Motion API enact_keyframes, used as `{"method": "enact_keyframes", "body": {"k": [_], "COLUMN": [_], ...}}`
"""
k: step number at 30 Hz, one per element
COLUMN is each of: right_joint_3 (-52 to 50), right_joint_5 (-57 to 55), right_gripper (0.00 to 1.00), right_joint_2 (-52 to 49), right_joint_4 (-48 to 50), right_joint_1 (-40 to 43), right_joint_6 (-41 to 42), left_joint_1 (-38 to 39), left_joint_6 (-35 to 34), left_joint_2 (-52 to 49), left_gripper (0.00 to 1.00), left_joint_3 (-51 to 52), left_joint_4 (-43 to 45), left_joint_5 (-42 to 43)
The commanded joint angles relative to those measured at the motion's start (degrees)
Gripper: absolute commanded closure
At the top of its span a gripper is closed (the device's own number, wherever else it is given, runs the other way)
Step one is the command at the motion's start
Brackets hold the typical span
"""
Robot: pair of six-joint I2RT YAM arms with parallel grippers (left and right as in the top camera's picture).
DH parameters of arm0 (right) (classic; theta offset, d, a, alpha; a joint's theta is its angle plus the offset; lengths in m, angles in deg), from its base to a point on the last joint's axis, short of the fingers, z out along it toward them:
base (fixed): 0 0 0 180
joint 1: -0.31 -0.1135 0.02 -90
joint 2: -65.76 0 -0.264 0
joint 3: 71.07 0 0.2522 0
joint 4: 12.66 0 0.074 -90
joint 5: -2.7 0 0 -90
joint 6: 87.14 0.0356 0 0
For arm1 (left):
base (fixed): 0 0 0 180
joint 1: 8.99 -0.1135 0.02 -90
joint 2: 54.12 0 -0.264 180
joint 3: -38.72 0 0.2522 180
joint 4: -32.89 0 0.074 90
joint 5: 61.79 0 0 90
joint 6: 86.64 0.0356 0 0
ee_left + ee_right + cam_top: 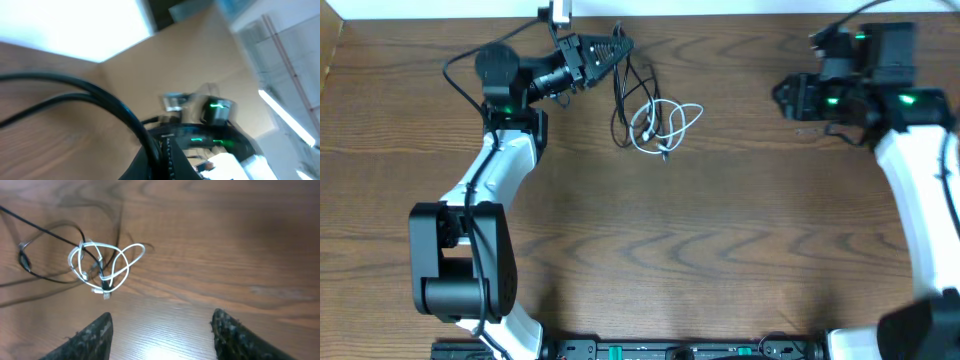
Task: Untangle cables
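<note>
The white cable (665, 125) hangs in loose loops above the wooden table, tangled with the black cable (621, 95), which runs up from the bundle to my left gripper (620, 45). The left gripper is raised at the far edge with its fingers together on the black cable. In the blurred left wrist view, black strands (100, 100) run into the jaws (165, 160). My right gripper (785, 97) is open and empty at the far right, well apart from the bundle. The right wrist view shows its two fingers (160, 330) apart, with the white loops (107, 262) and black cable (50, 235) ahead to the left.
The wooden table (720, 230) stretches between both arms. Its far edge (720, 14) runs just behind the left gripper. The right arm with green lights (215, 107) shows in the left wrist view. The arm bases stand at the front edge.
</note>
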Motion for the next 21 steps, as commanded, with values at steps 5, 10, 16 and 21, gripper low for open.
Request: {"method": "enact_keyframes", "body": {"k": [5,10,16,21], "right_joint_3": [0.04,0.04,0.04,0.04], "right_joint_5": [1.53,4.00,5.66,6.73], "right_gripper": [0.34,0.27,0.21,0.23], "right_joint_2": [-9.49,-15.26,-20.92,-24.28], "right_joint_4": [7.87,13.00,18.16,24.09], "right_joint_1": [-6.84,-10.38,-14.01,-16.65], "right_joint_6": [8.68,9.81,10.14,7.10], "left_joint_1": [0.11,0.17,0.17,1.20], "left_joint_6": [-22.12,-28.76,-37.46,-40.70], "left_joint_2": [1.20,1.20,1.20,1.64], "left_gripper": [0.93,0.92,0.93,0.93], "left_joint_3": [-1.07,-1.07,-1.07,-1.07], "left_joint_4": [9.84,10.58,16.90,20.76], "left_joint_5": [-0.61,-2.16,-4.83,-5.16]}}
